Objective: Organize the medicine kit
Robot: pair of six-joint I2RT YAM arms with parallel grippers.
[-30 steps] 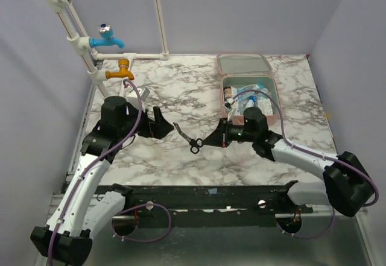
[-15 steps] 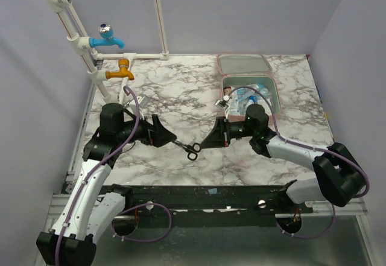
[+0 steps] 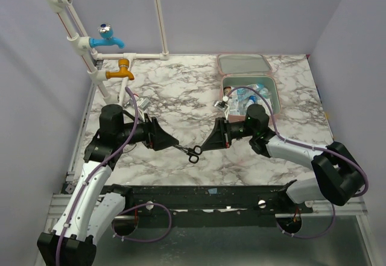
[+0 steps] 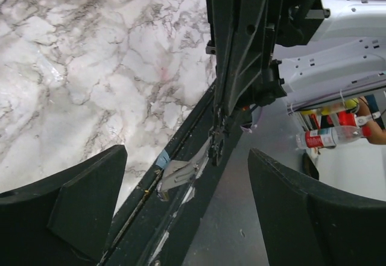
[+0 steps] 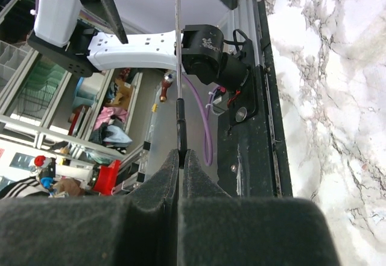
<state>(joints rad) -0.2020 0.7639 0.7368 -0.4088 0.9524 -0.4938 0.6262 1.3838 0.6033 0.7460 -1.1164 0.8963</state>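
The medicine kit, a pale pink zip case, lies open at the back right with its lid flat behind it. Small bottles and packets fill it. My right gripper is shut on the black handle of a pair of scissors and holds them above the table's front middle; the right wrist view shows the grip and the scissors. My left gripper is open facing them. In the left wrist view the scissors' metal blades reach between my open left fingers.
A white pipe frame with a blue tap and an orange tap stands at the back left. My left gripper's camera is near it. A black rail runs along the table's near edge.
My left gripper has moved right and nearer, closing on the scissors' tip. My right gripper has moved up and slightly nearer, still holding the scissors.
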